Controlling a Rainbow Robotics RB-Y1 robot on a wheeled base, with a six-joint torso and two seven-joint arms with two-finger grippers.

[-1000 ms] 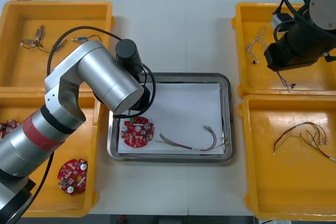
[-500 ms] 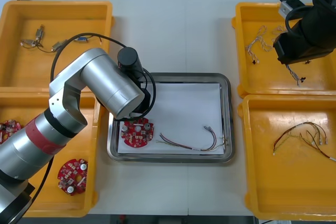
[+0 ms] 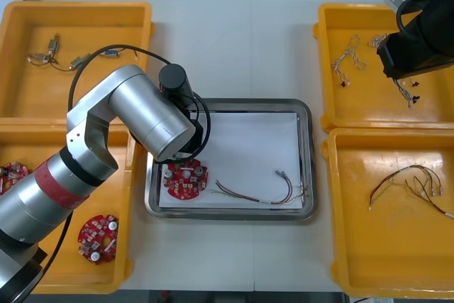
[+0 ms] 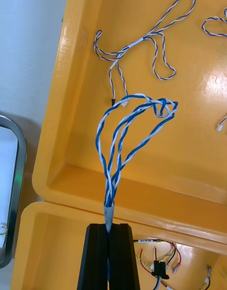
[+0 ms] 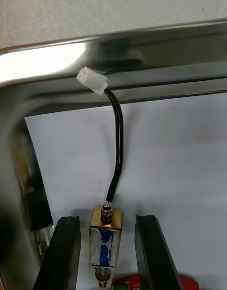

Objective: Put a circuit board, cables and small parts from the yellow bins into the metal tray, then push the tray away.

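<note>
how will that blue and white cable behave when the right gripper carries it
Probably floppy: the blue and white cable hangs in loose loops from the right gripper, so it may swing. Likely light, being thin. Pinched around its middle, its loops could snag the yellow bin wall.

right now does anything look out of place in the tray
Nothing spilled or damaged. One small oddity: the small metal part, between the left gripper's open fingers, lies on the white inside, but its black cable ends with the white plug up on the metal tray's wall. The right gripper grips a blue and white cable.
</note>
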